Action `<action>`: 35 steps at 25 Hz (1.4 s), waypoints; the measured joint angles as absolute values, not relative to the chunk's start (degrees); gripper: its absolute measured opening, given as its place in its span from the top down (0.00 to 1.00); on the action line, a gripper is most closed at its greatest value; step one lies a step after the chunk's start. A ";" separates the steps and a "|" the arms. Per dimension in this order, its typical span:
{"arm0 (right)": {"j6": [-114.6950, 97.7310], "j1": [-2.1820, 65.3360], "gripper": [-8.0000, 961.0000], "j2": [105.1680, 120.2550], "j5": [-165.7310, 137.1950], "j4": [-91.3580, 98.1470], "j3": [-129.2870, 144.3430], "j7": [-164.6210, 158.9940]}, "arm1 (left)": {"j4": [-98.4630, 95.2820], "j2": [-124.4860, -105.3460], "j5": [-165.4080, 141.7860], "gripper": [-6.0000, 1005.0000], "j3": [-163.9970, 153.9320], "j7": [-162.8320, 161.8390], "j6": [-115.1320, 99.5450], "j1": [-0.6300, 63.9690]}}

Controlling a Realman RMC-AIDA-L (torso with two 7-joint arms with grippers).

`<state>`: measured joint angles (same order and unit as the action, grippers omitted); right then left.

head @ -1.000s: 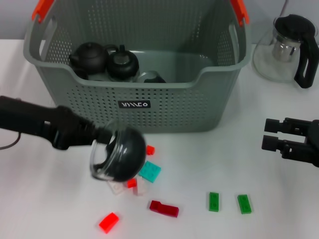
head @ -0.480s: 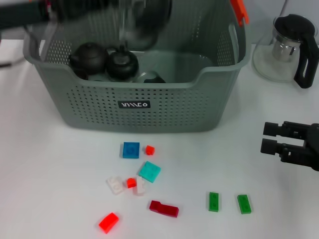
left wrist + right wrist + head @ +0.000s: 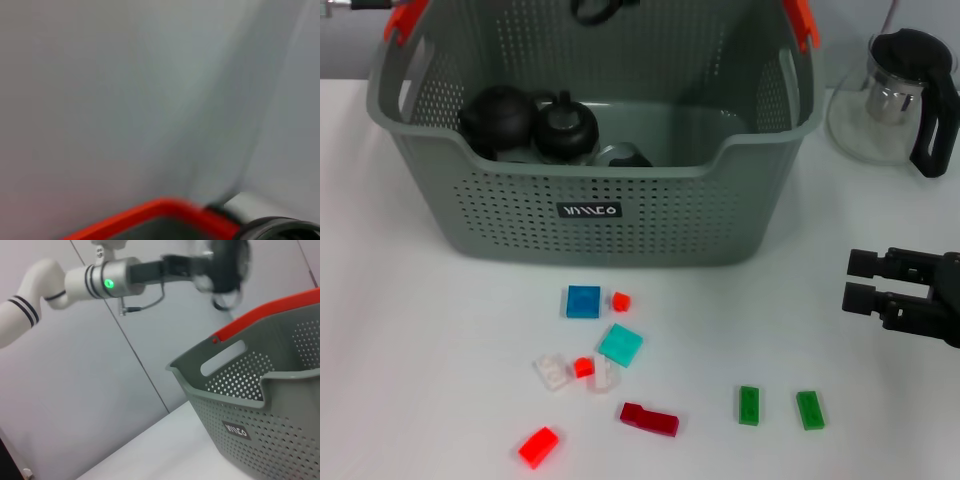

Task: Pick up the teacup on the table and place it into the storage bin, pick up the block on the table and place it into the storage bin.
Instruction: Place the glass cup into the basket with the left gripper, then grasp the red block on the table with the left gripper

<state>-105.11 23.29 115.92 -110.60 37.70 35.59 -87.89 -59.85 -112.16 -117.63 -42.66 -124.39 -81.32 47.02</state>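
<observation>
The teacup (image 3: pixel 226 266), dark and blurred, hangs in the air above the storage bin (image 3: pixel 620 215), carried at the end of the left gripper (image 3: pixel 207 265); whether the fingers clasp it firmly cannot be told. Inside the bin sit two dark teapots (image 3: pixel 530 120). On the white table (image 3: pixel 410 350) in front of the bin lie scattered blocks: a blue one (image 3: pixel 583 301), a teal one (image 3: pixel 620 345), a dark red one (image 3: pixel 649 419) and two green ones (image 3: pixel 749 405). The right gripper (image 3: pixel 860 281) hovers well above the table, fingers parted and empty. A glass teapot (image 3: pixel 895 95) stands beside the bin.
</observation>
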 joint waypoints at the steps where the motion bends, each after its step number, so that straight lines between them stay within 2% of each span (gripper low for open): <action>1: -105.07 23.29 0.30 115.93 -110.61 37.70 35.59 -87.89 | -61.42 -112.60 -120.90 0.97 -44.89 -125.46 -78.88 47.07; 6: -104.78 23.28 0.30 115.90 -110.70 37.20 35.59 -87.89 | -63.33 -114.75 -132.30 0.96 -54.13 -128.40 -69.96 47.41; 13: -104.60 23.33 0.30 115.73 -110.74 37.18 35.59 -87.89 | -59.70 -119.77 -149.70 0.96 -63.08 -129.34 -57.53 49.15; 18: -104.56 23.39 0.30 115.70 -110.75 37.18 35.59 -87.89 | -59.38 -121.88 -156.54 0.96 -64.50 -129.36 -55.51 49.68; 24: -104.09 23.46 0.30 115.74 -110.73 37.17 35.59 -87.89 | -58.96 -122.10 -158.64 0.96 -66.67 -129.19 -55.52 49.73; 35: -104.04 23.50 0.30 115.65 -110.58 37.17 35.59 -88.03 | -58.75 -122.32 -158.98 0.77 -67.28 -129.57 -56.49 49.93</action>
